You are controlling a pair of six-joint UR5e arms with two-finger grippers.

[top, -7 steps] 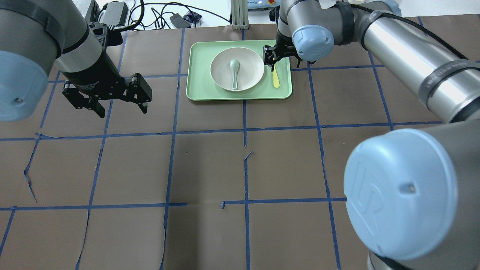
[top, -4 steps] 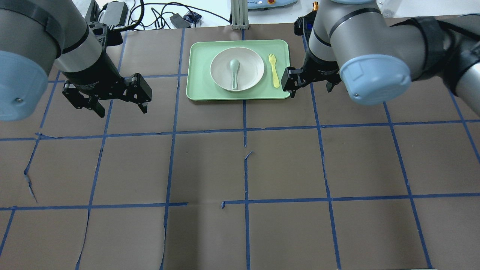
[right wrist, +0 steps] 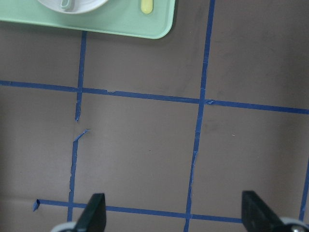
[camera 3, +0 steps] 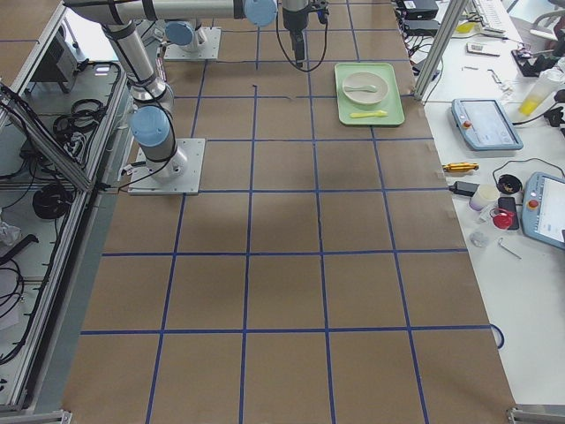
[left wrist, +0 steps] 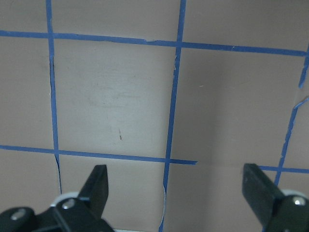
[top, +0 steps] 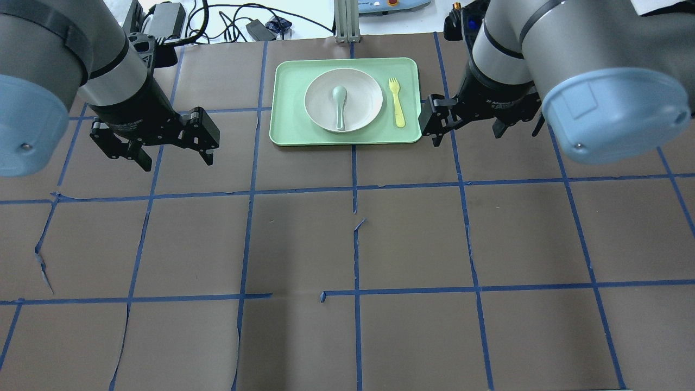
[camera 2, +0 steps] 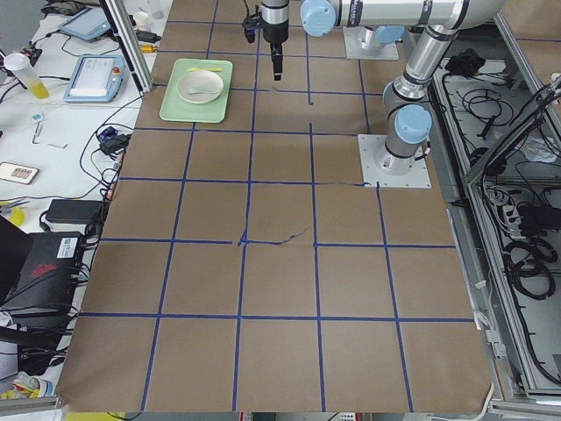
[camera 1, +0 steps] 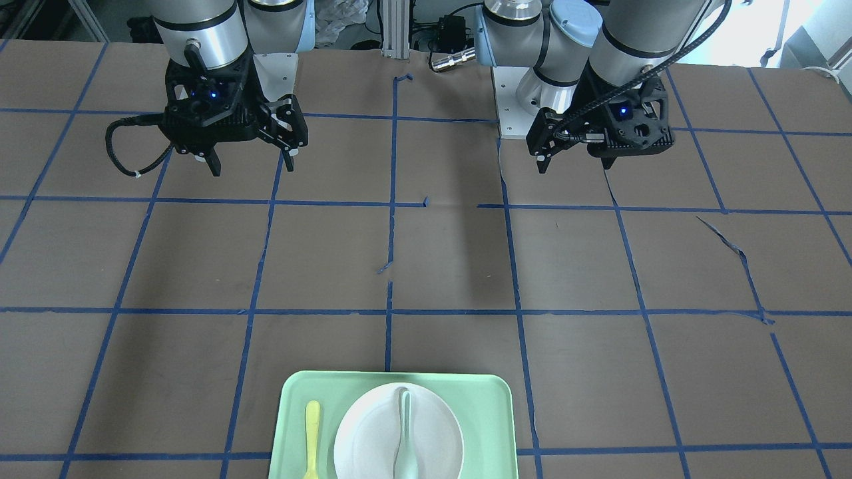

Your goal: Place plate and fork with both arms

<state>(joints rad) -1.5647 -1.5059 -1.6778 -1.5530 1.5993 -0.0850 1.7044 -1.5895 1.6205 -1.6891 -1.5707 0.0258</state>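
The off-white plate [top: 365, 98] lies on the mint-green tray [top: 288, 133] at the table's far middle. The pale-yellow fork [top: 397, 108] lies flat on the tray just right of the plate. My right gripper [top: 467, 137] is open and empty, hovering over the table just right of the tray's near right corner. My left gripper [top: 178, 160] is open and empty, hovering well left of the tray. The right wrist view shows the tray's corner [right wrist: 120, 24] and the fork's handle end [right wrist: 146, 6] beyond the open gripper [right wrist: 174, 212]. The left wrist view shows only table.
A grey-green spoon [top: 339, 106] lies in the plate. The table is brown paper [top: 353, 244] with a blue tape grid. Cables and devices [top: 255, 27] lie beyond the far edge, and an aluminium post [top: 343, 21] stands behind the tray.
My right gripper has left the fork lying on the tray and moved off to the tray's right and toward the robot. The left arm has not moved.
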